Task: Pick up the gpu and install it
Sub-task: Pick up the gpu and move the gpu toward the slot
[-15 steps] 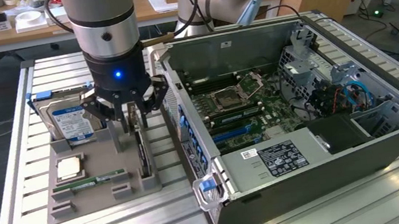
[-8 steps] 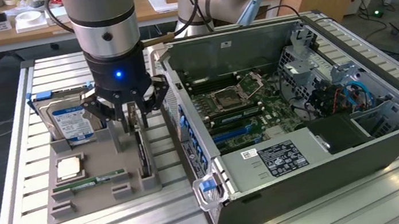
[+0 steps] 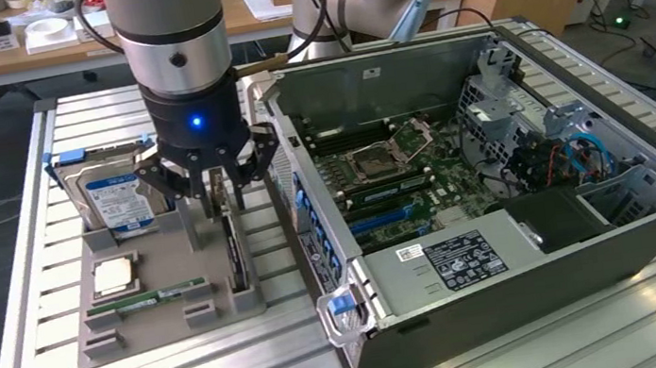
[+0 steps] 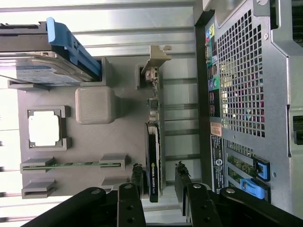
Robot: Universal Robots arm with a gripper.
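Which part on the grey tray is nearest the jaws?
The thin dark gpu card standing edge-on, on the side nearest the PC case. The silver hard drive, square CPU and green memory stick sit farther off.

The arm (image 3: 167, 24) hangs straight down over the gpu (image 3: 234, 253), wrist vertical. Its gripper (image 3: 222, 196) points downward at the gpu's upper edge — fingers (image 4: 182, 176) spread apart, one on either side of it, neither visibly pressing.
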